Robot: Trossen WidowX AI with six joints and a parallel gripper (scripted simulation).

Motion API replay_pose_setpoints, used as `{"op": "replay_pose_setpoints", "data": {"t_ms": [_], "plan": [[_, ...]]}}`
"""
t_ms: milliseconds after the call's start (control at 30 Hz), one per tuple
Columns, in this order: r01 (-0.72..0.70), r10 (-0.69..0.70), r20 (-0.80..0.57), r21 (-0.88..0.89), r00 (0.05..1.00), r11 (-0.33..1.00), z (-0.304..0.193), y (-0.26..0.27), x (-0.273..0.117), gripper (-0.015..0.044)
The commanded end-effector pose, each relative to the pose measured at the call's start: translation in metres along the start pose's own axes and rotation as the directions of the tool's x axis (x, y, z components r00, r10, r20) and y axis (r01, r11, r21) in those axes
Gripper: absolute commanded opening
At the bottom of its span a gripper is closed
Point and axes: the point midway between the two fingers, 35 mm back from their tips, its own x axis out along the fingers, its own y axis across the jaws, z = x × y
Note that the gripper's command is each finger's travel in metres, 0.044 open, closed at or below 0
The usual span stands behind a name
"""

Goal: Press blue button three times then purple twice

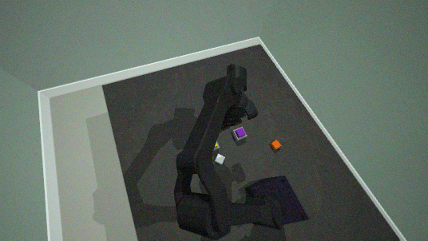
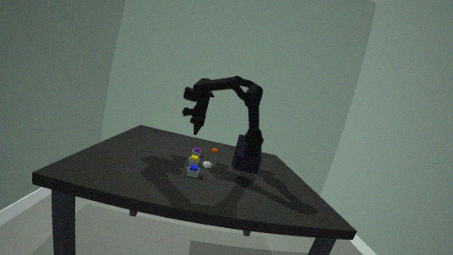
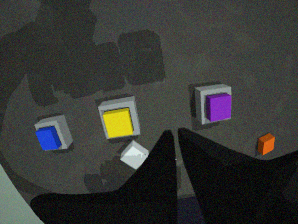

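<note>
The dark tabletop [image 1: 303, 160] [image 2: 106, 169] [image 3: 175, 30] looks matt and faintly mottled; the arm [image 1: 196, 136] [image 2: 253, 110] looks matt too.

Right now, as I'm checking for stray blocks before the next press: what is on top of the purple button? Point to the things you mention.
Nothing is seen resting on the purple button [image 1: 239, 132] [image 2: 197, 149] [image 3: 219, 107]; its cap is uncovered. What lies beneath its grey housing is hidden.

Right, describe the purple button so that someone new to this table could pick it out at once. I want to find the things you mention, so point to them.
On the dark tabletop [image 1: 303, 160] [image 2: 106, 169] [image 3: 175, 30], find the row of three square push-buttons in pale grey housings. The purple square button [image 1: 240, 132] [image 2: 197, 149] [image 3: 219, 107] sits at one end, on the far side of the yellow square button [image 2: 194, 158] [image 3: 118, 123] from the blue one [image 2: 193, 167] [image 3: 48, 138]. Only its cap is purple, and it is nearest the small orange block [image 1: 275, 144] [image 2: 215, 150] [image 3: 266, 144].
</note>
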Motion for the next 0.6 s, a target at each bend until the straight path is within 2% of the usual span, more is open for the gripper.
{"op": "replay_pose_setpoints", "data": {"t_ms": [0,67,233,400,567], "plan": [[-0.024,0.024,-0.015,0.004,1.000,1.000,-0.020,-0.066,0.006,0.0020],[-0.033,0.033,-0.015,0.002,0.999,0.999,-0.026,-0.081,0.008,0.0020],[-0.033,0.033,-0.015,0.002,0.999,0.999,-0.026,-0.082,0.011,0.0020],[-0.035,0.035,-0.014,0.002,0.999,0.999,-0.027,-0.079,0.067,0.0020],[-0.036,0.036,-0.014,0.002,0.999,0.999,-0.027,-0.079,0.070,0.0020]]}}
